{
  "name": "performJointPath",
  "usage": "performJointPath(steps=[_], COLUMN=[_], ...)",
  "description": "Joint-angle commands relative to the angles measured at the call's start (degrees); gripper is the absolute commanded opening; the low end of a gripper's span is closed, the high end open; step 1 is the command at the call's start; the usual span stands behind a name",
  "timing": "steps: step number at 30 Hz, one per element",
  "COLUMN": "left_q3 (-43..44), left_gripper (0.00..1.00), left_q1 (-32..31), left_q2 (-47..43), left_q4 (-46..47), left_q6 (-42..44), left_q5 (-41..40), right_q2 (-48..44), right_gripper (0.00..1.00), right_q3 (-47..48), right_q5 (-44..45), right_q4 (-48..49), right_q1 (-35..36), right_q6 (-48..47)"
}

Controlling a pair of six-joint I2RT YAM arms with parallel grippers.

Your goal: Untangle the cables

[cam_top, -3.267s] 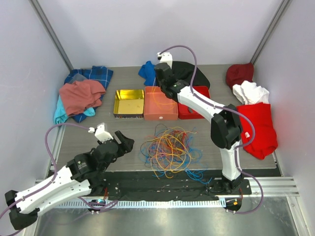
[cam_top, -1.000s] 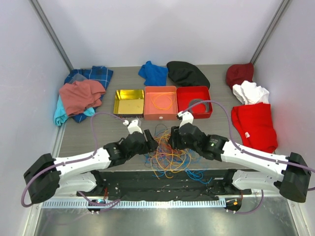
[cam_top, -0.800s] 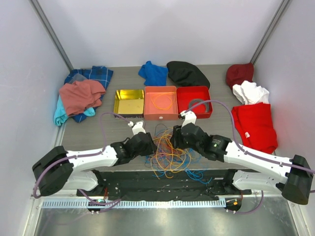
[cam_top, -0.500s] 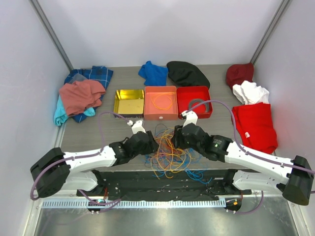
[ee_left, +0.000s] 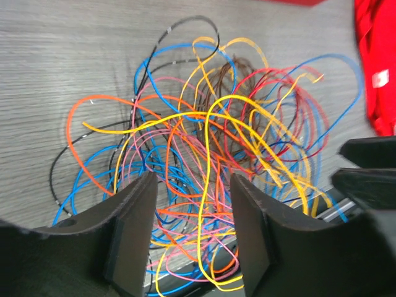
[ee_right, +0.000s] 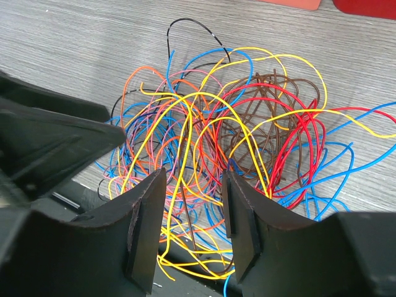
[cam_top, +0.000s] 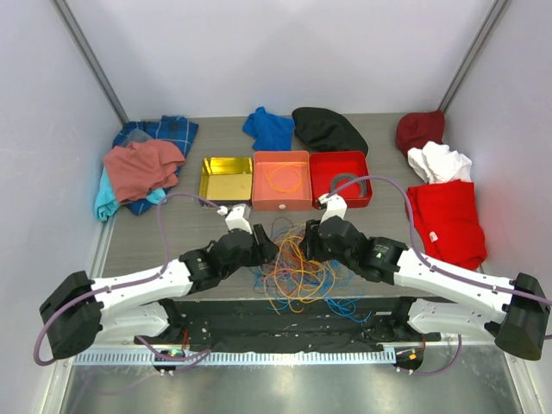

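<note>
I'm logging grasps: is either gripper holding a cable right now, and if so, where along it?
Nothing is held. The left gripper and the right gripper both stand open over the cables; strands run through the gaps but are not pinched.

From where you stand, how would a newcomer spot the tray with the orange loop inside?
Beyond the tangled heap of coloured cables on the grey wood-grain table stands a row of three square trays. Take the middle one, the salmon-orange tray, between the gold metal tin and the red tray; it alone holds an orange wire ring.
</note>
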Motion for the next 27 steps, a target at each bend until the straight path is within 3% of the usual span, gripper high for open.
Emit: performJointPath(steps=[1, 11, 13, 16, 17, 18, 22, 27], left_q3=[0.28, 1.07, 1.16, 1.33, 1.68, 2.03, 4.75, 16.43], left_gripper=[0.53, 0.50, 0.45, 0.24, 0.07, 0.00, 0.00, 0.00], left_q1=[-0.11, -0.11, -0.20, -0.11, -0.20, -0.20, -0.11, -0.20], left_q2=[4.37, 9.21, 9.56, 9.66, 9.48, 8.96, 0.45, -13.80], left_q4=[5.63, 9.59, 9.67, 9.41, 8.45, 7.40, -0.50, -13.95], left_q6=[3.03, 3.21, 3.30, 3.47, 3.65, 4.08, 7.07, 13.57], left_q5=[3.12, 5.49, 5.58, 5.67, 5.58, 5.32, 0.33, -5.66], right_q2=[-1.56, -2.18, -2.09, -1.92, -2.09, -2.18, -3.14, -4.02], right_gripper=[0.49, 0.49, 0.49, 0.49, 0.49, 0.49, 0.49, 0.49], right_q3=[-0.10, -0.18, -0.27, -0.27, -0.27, -0.27, -0.27, -0.27], right_q5=[0.66, 1.45, 1.45, 1.45, 1.45, 1.54, 1.80, 0.84], right_q4=[1.77, 0.62, 0.54, 0.62, 0.62, 0.71, 0.62, 1.93], right_q1=[0.19, 0.19, 0.19, 0.19, 0.27, 0.19, 0.19, 0.19], right_q6=[0.66, 0.58, 0.49, 0.49, 0.49, 0.49, 0.49, -0.39])
